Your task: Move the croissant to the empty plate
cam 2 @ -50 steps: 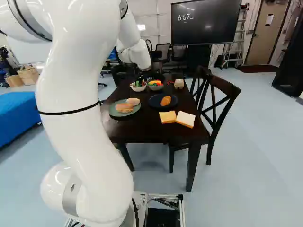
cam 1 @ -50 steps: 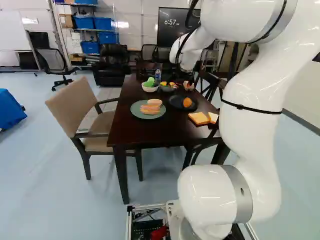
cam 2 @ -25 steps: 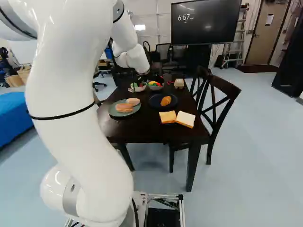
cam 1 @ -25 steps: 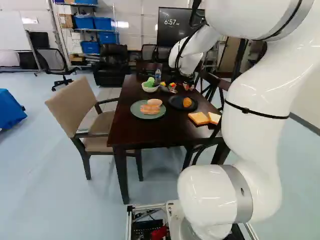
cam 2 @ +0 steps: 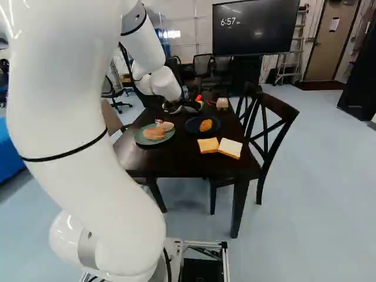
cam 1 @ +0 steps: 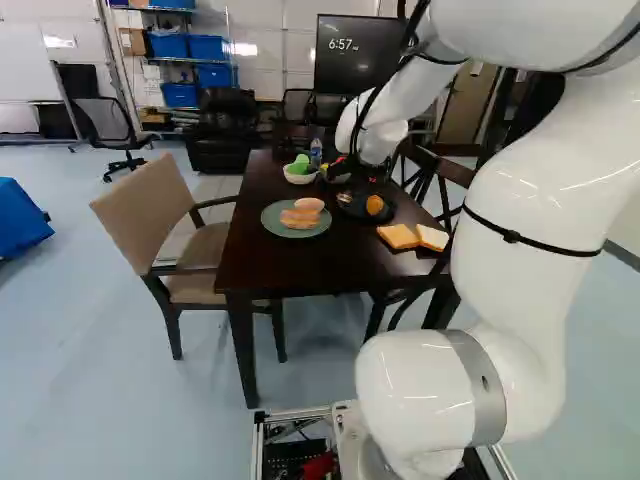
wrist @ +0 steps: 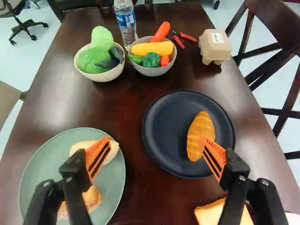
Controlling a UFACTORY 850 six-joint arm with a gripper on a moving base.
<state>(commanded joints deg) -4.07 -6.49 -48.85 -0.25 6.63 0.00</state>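
Observation:
The gripper hangs over the table, above the far part of the dark plate in the left base view. In the wrist view the gripper stands wide open with nothing between its fingers. The croissant lies on the dark blue plate, right of centre, below one orange finger. Below the other finger is the green plate, which bears a bread piece and a browned bun. Fingers hide parts of the bread and croissant.
Beyond the plates stand a bowl of green items, a bowl of vegetables, a water bottle, red pliers and an egg carton. Bread slices lie near the table's front edge. Chairs flank it.
My arm has swung in the base views, and the gripper has come nearer and lower, from by the bowls toward the plates. The base, plates and croissant have not moved.

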